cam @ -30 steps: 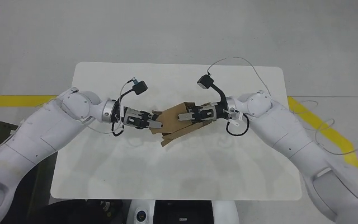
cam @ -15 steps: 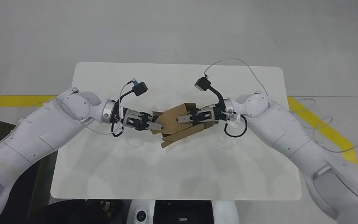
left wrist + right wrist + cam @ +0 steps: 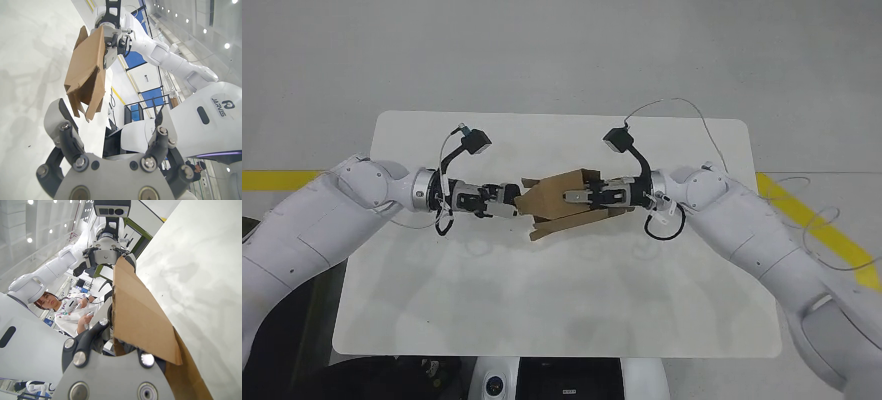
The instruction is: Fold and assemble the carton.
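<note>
Carton (image 3: 554, 193) clamped by right gripper (image 3: 579, 197) (left gripper (image 3: 111, 108) spread wide).

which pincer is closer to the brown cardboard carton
Right. The right pincer grips the brown cardboard carton; the left pincer is open at its other end.

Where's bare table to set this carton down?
Free: the wide near strip of the white table, between the brown cardboard carton and the robot-side edge, and the far strip beyond it. Crowded: the middle band, where left claw and right claw meet at the carton.
</note>
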Controlling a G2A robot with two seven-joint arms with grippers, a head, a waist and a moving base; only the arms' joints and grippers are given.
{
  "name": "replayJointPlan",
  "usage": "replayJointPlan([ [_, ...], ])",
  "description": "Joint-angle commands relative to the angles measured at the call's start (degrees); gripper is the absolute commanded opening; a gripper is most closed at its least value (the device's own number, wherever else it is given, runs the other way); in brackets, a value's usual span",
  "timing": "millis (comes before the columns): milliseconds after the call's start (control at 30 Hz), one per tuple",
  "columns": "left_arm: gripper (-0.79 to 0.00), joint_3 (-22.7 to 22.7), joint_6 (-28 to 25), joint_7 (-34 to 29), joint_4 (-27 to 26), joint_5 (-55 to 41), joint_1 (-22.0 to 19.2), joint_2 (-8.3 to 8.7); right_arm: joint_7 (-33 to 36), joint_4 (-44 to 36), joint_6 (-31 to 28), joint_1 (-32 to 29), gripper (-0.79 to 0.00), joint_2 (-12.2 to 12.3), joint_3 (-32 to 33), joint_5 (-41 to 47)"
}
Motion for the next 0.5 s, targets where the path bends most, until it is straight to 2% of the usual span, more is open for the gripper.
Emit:
replayJointPlan([
  [0, 0.000, -0.45, 0.18, -0.17, 0.60, -0.81, 0.37, -0.13, -0.86, 0.96, -0.86, -0.20, -0.785, -0.27, 0.55, -0.30],
  [467, 0.000, -4.80, 1.30, -1.28, 4.66, -3.10, 3.14, -1.89, -10.89, -0.74, 2.01, -2.39, -0.785, -1.41, 4.92, -11.05],
])
